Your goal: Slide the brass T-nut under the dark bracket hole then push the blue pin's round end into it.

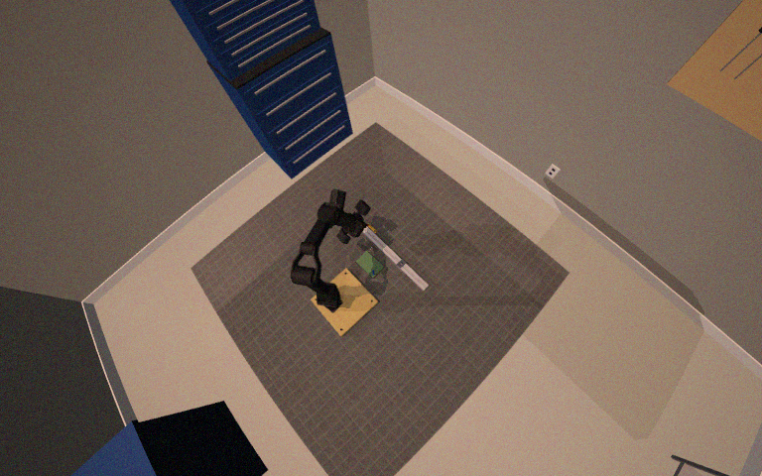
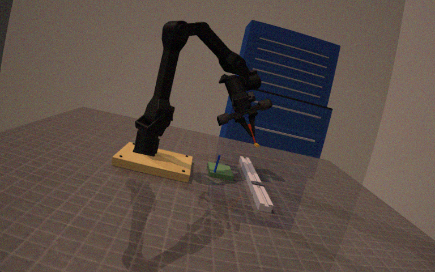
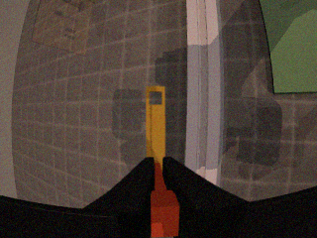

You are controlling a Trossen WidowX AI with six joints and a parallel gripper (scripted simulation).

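The claw [image 1: 367, 227] [image 2: 255, 137] [image 3: 158, 166] was nearly closed, gripping the orange handle [image 2: 251, 130] [image 3: 164, 210], probably so that the brass T-nut [image 1: 371, 228] [image 2: 256, 144] [image 3: 158, 121], held above the floor near the rail [image 1: 414, 277] [image 2: 263, 195] [image 3: 203, 99], could enter its slot. The blue pin [image 1: 373, 273] [image 2: 217, 164] leaned in the green tray [image 1: 367, 262] [image 2: 226, 175] [image 3: 299, 59], perhaps for easy grasping. One nut, one rail, one dark bracket [image 1: 400, 262] [image 2: 257, 183], one pin and one tray were visible.

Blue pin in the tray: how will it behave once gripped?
The blue pin looks straight, so probably stiff. Its slim shaft may pivot between fingers if pinched off-centre. Leaning in the green tray, it might tip if nudged.
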